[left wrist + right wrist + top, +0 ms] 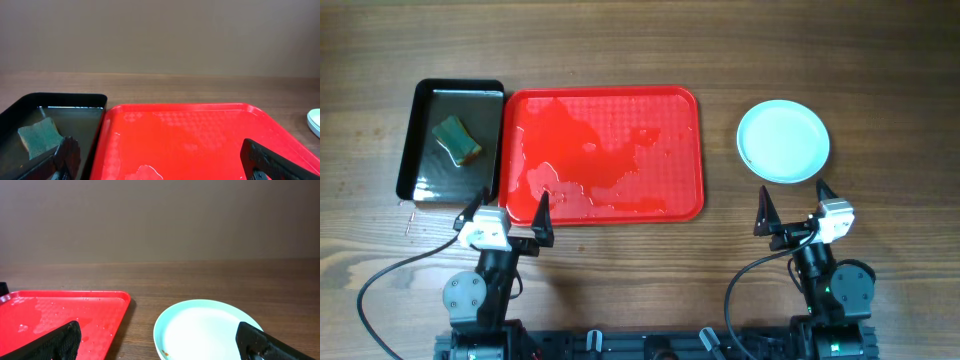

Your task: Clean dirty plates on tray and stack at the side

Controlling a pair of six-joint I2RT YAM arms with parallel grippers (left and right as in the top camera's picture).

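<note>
Table (640,50): one red tray (660,130), wet, no plates on it. One black tray (415,120) to its left. Plates (783,141) on the table right of the tray, directly ahead of the right end effector (792,200), the nearer arm; one outline shows, stack count unclear. Right and left end effector (510,205) both spread wide, empty. One sponge (456,138) in the black tray.

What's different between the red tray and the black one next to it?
The red tray is the larger; the black tray is smaller and narrower. The black tray holds a green sponge in what looks like water; the red tray holds nothing, only wet patches. Both are rectangular, with rounded corners and raised rims, and sit side by side.
</note>
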